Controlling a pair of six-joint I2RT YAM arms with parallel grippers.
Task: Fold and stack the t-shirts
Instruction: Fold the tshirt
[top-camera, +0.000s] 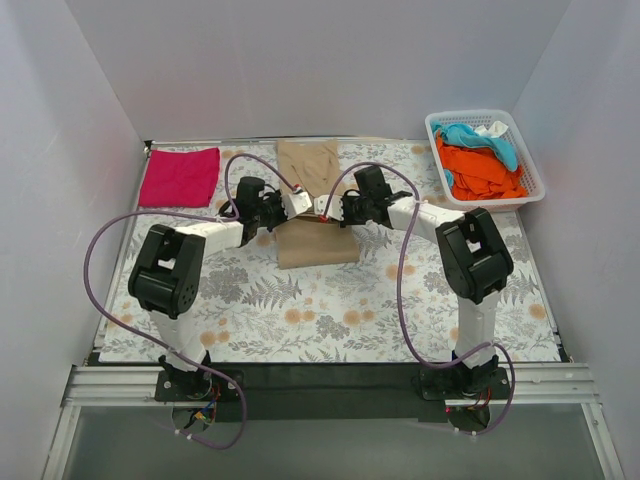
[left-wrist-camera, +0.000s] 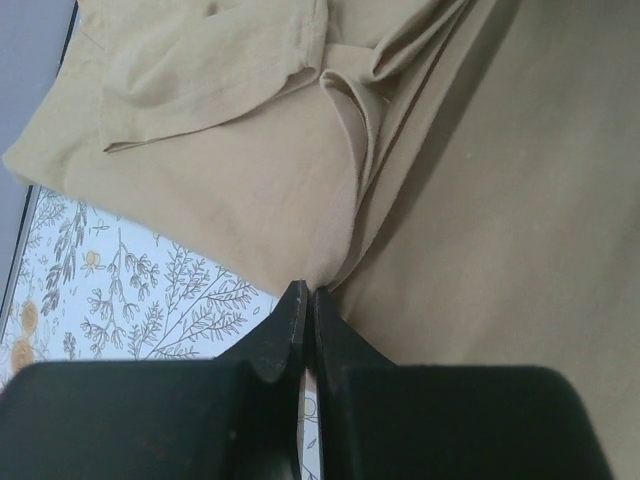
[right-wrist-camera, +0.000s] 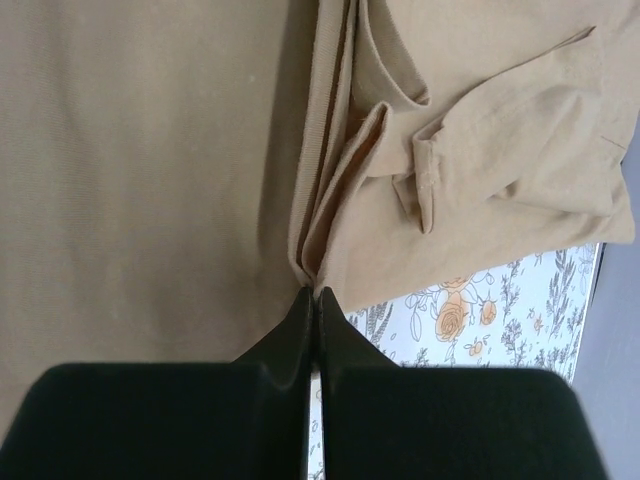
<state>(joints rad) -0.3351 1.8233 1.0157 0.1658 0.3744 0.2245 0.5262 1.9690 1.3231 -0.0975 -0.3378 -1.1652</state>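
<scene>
A tan t-shirt (top-camera: 316, 247) lies mid-table on the floral mat, partly folded, with its upper part (top-camera: 308, 160) reaching toward the back. My left gripper (top-camera: 297, 204) is shut on a pinched fold of the tan shirt (left-wrist-camera: 500, 200) at its left edge; the jaws meet at the cloth (left-wrist-camera: 307, 292). My right gripper (top-camera: 322, 207) is shut on a fold of the same shirt (right-wrist-camera: 130, 150) at its right edge (right-wrist-camera: 315, 293). The two grippers are close together above the shirt's middle. A folded magenta t-shirt (top-camera: 180, 176) lies flat at the back left.
A white basket (top-camera: 532, 186) at the back right holds an orange shirt (top-camera: 478, 170) and a teal one (top-camera: 480, 137). White walls enclose the table on three sides. The floral mat (top-camera: 330, 310) stretches toward the near edge.
</scene>
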